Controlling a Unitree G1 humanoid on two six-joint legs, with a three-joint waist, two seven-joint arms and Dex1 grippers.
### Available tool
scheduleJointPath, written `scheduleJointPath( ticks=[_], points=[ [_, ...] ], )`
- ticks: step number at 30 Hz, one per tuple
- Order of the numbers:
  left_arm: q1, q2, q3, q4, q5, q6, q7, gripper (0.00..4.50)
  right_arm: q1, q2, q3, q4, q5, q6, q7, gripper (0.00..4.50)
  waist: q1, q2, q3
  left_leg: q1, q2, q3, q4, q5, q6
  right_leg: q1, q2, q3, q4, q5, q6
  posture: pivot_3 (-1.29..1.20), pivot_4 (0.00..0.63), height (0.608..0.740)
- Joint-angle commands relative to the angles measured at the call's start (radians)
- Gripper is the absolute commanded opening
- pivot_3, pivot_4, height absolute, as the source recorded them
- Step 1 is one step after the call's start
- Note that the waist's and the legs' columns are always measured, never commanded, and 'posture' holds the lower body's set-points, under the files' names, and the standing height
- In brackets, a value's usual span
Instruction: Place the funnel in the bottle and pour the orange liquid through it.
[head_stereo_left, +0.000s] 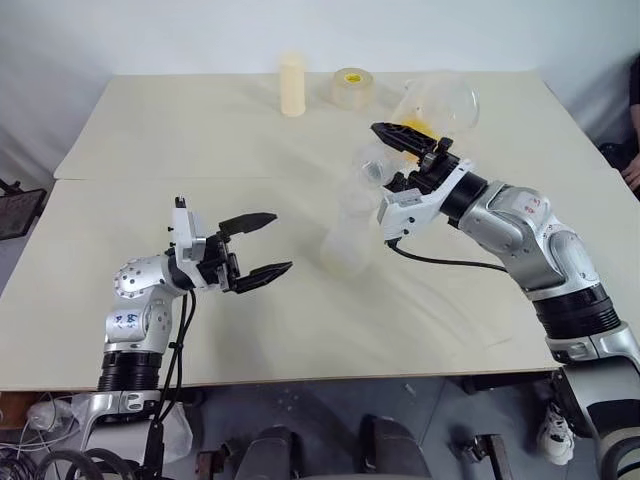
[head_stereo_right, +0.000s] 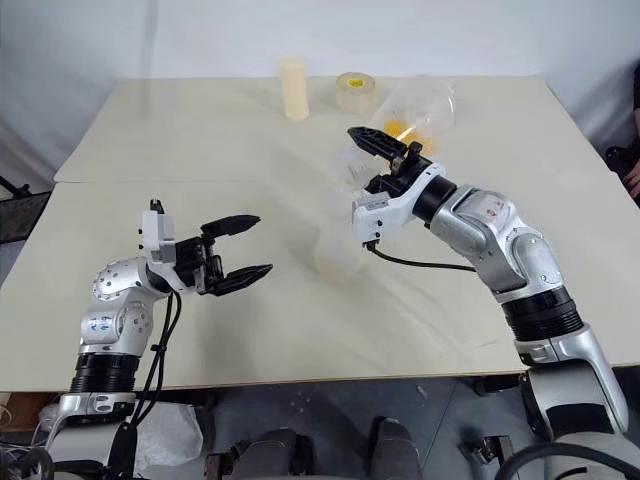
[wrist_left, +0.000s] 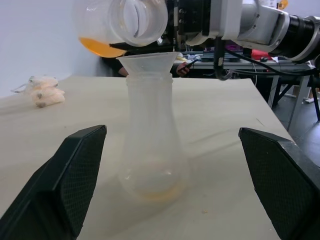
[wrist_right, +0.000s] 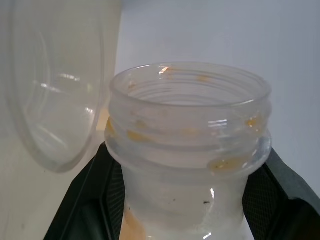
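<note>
The funnel (wrist_left: 148, 62) is hard to make out from the head views, where its clear cone melts into the pale bench (head_stereo_left: 200, 140); from the left wrist it shows plainly, seated spout-down in the mouth of the bottle (wrist_left: 151, 145), which stands upright on the bench between the two arms. The frosted bottle (head_stereo_left: 349, 240) is itself only a faint whitish shape from above. The clear vessel (head_stereo_left: 440, 100) held over it is partly lost against the bench, and its neck is covered by black fingers; its wide base is cut off at the edge of the left wrist view. The orange liquid (wrist_left: 101, 47) lies as a shallow pool against the low side of that tipped vessel, not yet reaching its mouth, which hangs just above the funnel's rim. The right pincer (head_stereo_left: 412, 150) is pinching the vessel's threaded neck, the arm reaching in from the right with the forearm raised above the bench and the wrist rolled so the vessel lies almost on its side. The left pincer (head_stereo_left: 262, 243) is spread wide, pointing level toward the bottle and apart from it. A cream cylinder (head_stereo_left: 291, 85) and a tape roll (head_stereo_left: 352, 88) stand at the far edge.
</note>
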Motion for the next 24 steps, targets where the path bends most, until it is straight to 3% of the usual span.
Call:
scheduleJointPath(
  ticks=[1, 24],
  points=[
    [-0.027, -0.005, 0.003, -0.006, -0.033, -0.008, -0.024, 4.5, -0.049, -0.023, -0.013, 0.003, -0.036, -0.033, -0.053, 2.58, 0.0, 0.0, 0.0, 0.0, 0.0, 0.0, 0.0, 0.0, 0.0, 0.0, 0.0, 0.0, 0.0, 0.0, 0.0, 0.0, 0.15, 0.74],
    [-0.087, -0.028, 0.025, 0.056, -0.064, -0.018, -0.078, 4.5, -0.095, -0.045, 0.005, 0.057, -0.157, -0.118, -0.16, 2.58, -0.021, 0.0, 0.0, 0.0, 0.0, -0.001, -0.002, 0.0, 0.0, -0.001, 0.0, -0.001, 0.0, 0.0, 0.0, 0.0, 0.15, 0.74]
  ],
)
